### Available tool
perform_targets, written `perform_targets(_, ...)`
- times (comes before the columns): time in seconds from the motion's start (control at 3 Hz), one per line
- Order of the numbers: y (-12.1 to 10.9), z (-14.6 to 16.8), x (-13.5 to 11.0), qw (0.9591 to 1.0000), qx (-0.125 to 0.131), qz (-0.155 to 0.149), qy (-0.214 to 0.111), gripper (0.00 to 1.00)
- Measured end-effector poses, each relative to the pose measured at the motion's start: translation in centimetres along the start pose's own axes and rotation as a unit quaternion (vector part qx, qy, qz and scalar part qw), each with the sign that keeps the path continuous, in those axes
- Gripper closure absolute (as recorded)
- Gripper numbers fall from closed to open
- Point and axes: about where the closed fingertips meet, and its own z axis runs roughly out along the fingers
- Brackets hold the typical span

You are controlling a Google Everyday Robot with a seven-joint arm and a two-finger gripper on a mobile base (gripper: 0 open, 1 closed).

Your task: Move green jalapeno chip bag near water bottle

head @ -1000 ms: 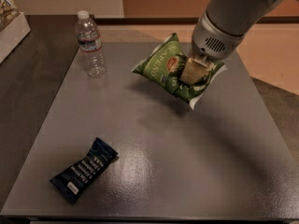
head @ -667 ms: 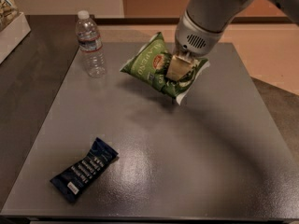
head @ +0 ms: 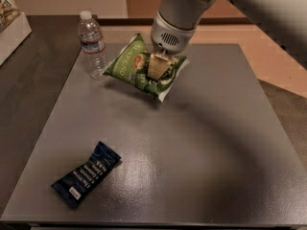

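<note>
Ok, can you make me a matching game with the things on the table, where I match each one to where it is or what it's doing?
Things:
1. water bottle
2. green jalapeno chip bag
3. dark blue snack packet
4. gripper

Clues:
A. being let go, just right of the standing thing
B. reaching down from above, opening around something crinkly
C. standing upright at the far left of the table
D. lying flat at the near left, on its own

Pairs: 1-C, 2-A, 3-D, 4-B.
</note>
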Motion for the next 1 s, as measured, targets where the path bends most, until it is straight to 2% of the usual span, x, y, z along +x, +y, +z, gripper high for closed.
perform_targets(0.67,-0.3,2.4,-2.9,0.9997,-0.009,-0.020,0.004,0.36)
perform_targets(1.0,-0.3,2.4,-3.0,0.9997,-0.009,-0.021,0.004,0.13)
